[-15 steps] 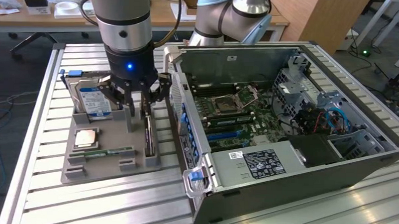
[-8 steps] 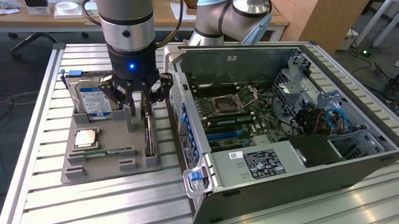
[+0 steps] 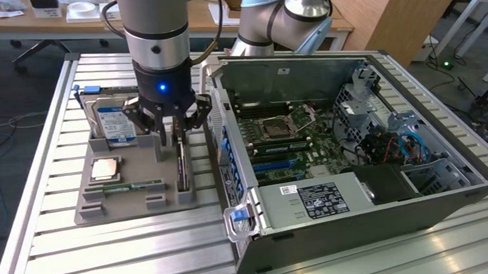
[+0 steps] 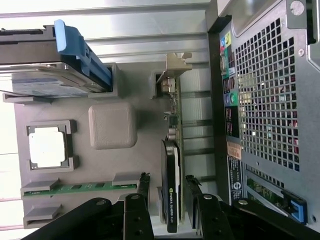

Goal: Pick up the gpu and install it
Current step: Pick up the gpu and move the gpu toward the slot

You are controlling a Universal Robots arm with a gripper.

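While the gpu point(image 3: 182, 165) is stood on edge in the holder point(image 3: 91, 216) | gripper point(image 3: 179, 131) part open, gpu straddled | case point(image 3: 346, 238) wall close at 3 o'clock, exterior view

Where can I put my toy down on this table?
Bare slats below the tray in the exterior view, and a strip along the tray's side toward the exterior view's left. Crowded: the gap between tray and case, where open fingers straddle the gpu.

The arm point(image 3: 155, 42) hangs straight down, wrist vertical, gripper point(image 3: 176, 137) pointing down, its fingers point(image 4: 143, 183) part open.
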